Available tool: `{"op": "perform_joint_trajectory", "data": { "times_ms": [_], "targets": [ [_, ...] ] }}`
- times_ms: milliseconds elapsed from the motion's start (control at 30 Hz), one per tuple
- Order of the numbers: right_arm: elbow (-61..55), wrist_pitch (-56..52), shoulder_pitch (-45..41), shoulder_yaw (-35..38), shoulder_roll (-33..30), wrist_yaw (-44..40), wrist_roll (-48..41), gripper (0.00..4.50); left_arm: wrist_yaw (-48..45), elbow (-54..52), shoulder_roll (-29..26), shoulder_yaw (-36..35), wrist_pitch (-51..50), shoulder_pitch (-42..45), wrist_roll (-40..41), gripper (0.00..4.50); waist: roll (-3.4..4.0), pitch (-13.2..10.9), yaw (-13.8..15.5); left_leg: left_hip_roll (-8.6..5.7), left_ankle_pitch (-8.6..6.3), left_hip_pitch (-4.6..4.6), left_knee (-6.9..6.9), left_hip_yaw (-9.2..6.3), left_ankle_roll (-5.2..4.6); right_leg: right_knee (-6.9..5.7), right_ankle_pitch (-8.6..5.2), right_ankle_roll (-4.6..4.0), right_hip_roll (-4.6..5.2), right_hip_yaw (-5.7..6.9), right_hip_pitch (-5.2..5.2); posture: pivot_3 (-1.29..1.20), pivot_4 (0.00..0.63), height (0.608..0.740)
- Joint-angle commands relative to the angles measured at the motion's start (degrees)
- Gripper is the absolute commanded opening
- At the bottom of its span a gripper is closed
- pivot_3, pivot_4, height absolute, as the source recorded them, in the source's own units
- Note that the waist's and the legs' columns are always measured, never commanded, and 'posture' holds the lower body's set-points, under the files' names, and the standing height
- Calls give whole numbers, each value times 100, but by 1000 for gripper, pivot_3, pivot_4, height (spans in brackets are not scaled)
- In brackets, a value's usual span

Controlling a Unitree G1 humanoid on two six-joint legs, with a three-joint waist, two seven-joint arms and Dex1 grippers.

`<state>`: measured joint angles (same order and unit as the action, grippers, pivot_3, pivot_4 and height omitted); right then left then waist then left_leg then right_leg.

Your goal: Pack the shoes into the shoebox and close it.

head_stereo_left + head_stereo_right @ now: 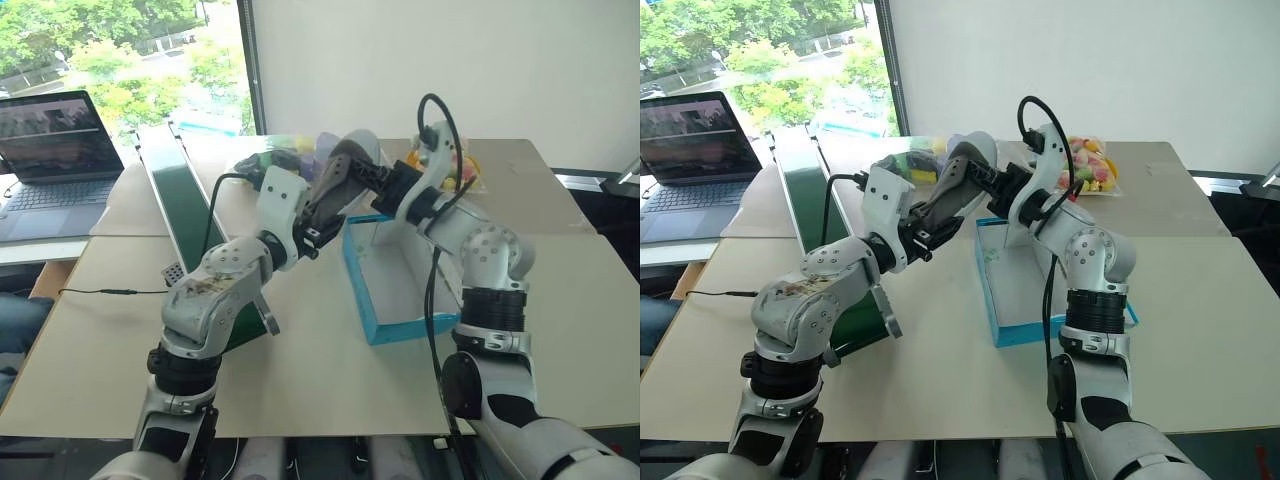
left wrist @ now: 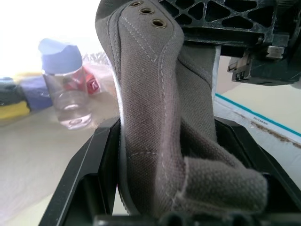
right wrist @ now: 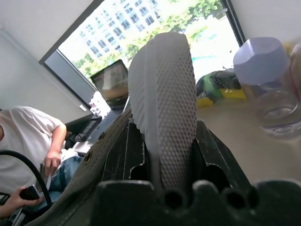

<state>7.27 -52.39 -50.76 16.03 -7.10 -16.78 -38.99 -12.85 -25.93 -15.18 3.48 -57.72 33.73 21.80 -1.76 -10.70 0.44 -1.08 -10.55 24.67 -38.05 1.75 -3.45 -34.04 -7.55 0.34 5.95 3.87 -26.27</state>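
Between both grippers' jaws sits one shoe [image 1: 345, 175].

**Bright room, pale tables**

Pale beige tables [image 1: 320, 370] stand pushed together before a plain white wall [image 1: 430, 60]. Far left, a window [image 1: 120, 55] shows sunlit green trees. A laptop [image 1: 55, 160] sits open at left.

Office-like test room beside a large window

Pale tables [image 1: 560, 300] pushed together under a plain white wall, an open laptop [image 1: 50, 150] and a seated person [image 3: 28, 141] off beyond the jaws, trees and buildings visible outside the window [image 1: 120, 50]
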Motion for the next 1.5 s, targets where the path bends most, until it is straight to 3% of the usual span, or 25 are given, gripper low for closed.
{"op": "perform_joint_trajectory", "data": {
  "times_ms": [33, 133, 367, 533, 733, 1000, 1167, 1500],
  "targets": [
    [-221, 385, -149, 236, -187, 4, -67, 535, 442, -183, -409, -666, -273, -175, -374, 3434, 0, 0, -3, 1, 0, 0, 0, 0, 0, 0, 0, 0, -1, 0, 0, 0, 150, 740],
    [-187, 430, -162, 197, -186, -4, -109, 513, 407, -367, -384, -865, -399, -70, -189, 4497, 0, 0, -9, 2, 0, -2, 0, -1, 0, 0, 0, 0, -4, -1, 0, 0, 150, 740],
    [-149, 532, -202, 143, -238, -85, -150, 494, 40, -585, -443, -1249, -667, 517, 463, 4500, 1, 0, -2, 0, 0, 0, 0, -1, 0, 2, 0, 0, -4, -3, 0, 0, 150, 740],
    [-220, 653, -249, 121, -487, -102, -52, 484, -715, -740, -1083, -1570, -1337, 943, 1406, 4500, 1, -1, -19, 2, 0, -2, 0, -1, 1, 3, -1, 0, -7, -3, 0, 0, 150, 740],
    [-151, 570, -717, -4, -1510, -241, 356, 484, -1812, -704, -2328, -1691, -1699, 1341, 2337, 4500, 12, -12, -47, -2, 0, 4, 0, 0, 1, 7, -4, -1, -7, -9, -2, 0, 150, 740],
    [-195, 57, -545, -1826, -3364, -1354, 1566, 477, -2760, -298, -2900, -780, -1101, 1945, 2374, 4500, 12, -13, -36, 0, -1, 0, 3, -2, 1, 15, -31, -38, -15, -15, 5, 0, 150, 740],
    [-119, 62, -300, -2452, -3480, -1806, 1949, 477, -2919, 76, -2859, -363, -683, 2222, 2082, 4500, 9, -15, -94, 3, -1, 1, 3, 8, 0, 12, -20, -21, -18, -32, 0, 0, 150, 740],
    [800, 585, -90, -3119, -3167, -2296, 2711, 477, -2674, -226, -2801, -420, -815, 1919, 2208, 4500, 8, -16, -101, 2, -1, 4, 3, 7, 0, 14, -11, -5, -20, -35, -2, 0, 150, 740]
  ]
}}
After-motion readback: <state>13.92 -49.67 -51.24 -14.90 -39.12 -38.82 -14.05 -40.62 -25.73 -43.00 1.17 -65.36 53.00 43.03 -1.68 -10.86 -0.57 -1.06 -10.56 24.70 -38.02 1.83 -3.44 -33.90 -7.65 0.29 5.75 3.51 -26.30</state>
